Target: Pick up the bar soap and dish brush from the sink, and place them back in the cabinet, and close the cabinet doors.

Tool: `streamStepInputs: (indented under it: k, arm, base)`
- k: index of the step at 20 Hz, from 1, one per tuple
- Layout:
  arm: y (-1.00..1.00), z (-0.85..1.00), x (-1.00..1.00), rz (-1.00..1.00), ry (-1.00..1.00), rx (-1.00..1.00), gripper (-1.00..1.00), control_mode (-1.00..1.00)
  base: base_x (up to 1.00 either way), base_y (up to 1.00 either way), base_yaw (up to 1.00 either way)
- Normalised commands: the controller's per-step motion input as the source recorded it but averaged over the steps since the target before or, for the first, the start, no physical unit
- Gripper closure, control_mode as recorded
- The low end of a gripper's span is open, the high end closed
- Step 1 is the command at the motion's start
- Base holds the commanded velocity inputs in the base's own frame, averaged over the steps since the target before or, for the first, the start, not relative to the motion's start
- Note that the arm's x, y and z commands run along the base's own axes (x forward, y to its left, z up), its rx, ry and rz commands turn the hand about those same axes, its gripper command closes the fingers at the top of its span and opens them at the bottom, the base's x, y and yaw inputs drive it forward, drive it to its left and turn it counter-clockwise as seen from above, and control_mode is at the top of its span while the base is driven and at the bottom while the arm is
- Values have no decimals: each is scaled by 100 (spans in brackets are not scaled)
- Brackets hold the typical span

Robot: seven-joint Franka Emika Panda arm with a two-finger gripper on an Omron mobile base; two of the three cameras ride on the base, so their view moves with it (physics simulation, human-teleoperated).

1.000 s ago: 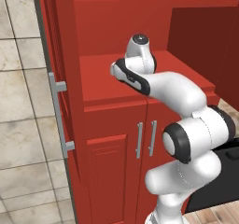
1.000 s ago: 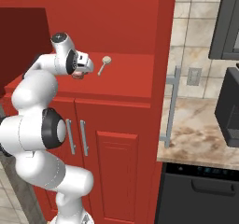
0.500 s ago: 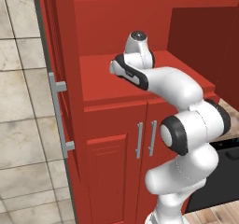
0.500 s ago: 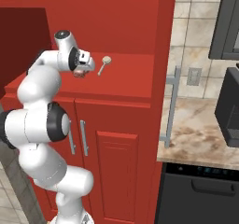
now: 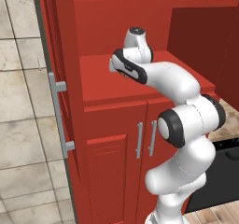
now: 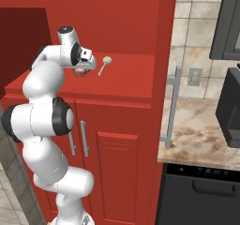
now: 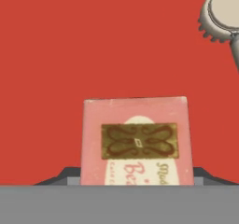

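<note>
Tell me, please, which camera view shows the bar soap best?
The hand view: the bar soap sits close up, label facing the camera. In the right base view it is a small patch under the gripper; the left base view hides it.

Beige tiled wall on both sides. A marbled counter sits over a dark dishwasher. Wood floor shows low
</note>
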Motion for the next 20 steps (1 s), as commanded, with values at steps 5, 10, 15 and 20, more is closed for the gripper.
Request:
streamStepInputs:
  k: [5,10,15,20]
  arm:
    - [0,0,3,0,2,0,100,-100]
    - [0,0,2,0,0,0,100,-100]
    - [0,-4,0,0,0,0,100,-100]
    - [0,-12,0,0,0,0,-100,-100]
  base:
    - [0,0,0]
    - [0,0,0]
    - [0,0,0]
    - [0,0,0]
